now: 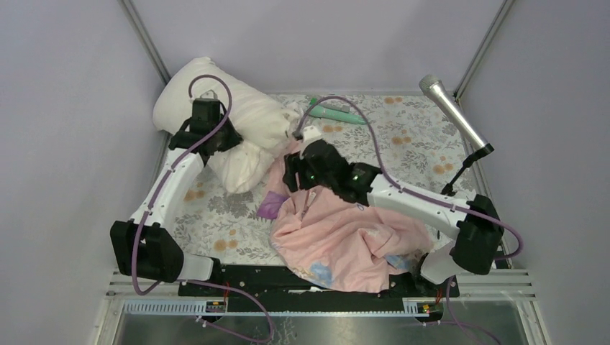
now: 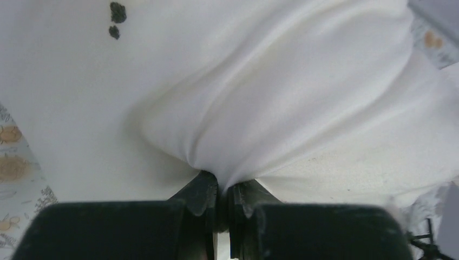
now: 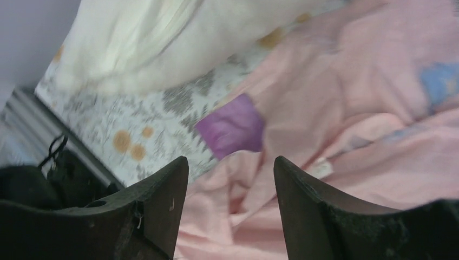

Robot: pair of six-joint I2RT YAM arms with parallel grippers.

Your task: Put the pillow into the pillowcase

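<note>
The left claw (image 2: 222, 189) is pinched tight on a fold of the cream pillow (image 1: 241, 118), and the fabric gathers into creases that fan away from its tips. The pillow lies at the far left of the floral-clothed worktop (image 1: 410, 136), bulging on both sides of that claw. To the right, the right claw (image 3: 231, 165) hangs with its jaws apart, gripping nothing, well above the pale pink pillowcase (image 1: 345, 241). A purple patch of lining (image 3: 231, 130) shows just ahead of its tips, with the pillow beyond that. The rest of the case is heaped behind and to the right of this claw.
</note>
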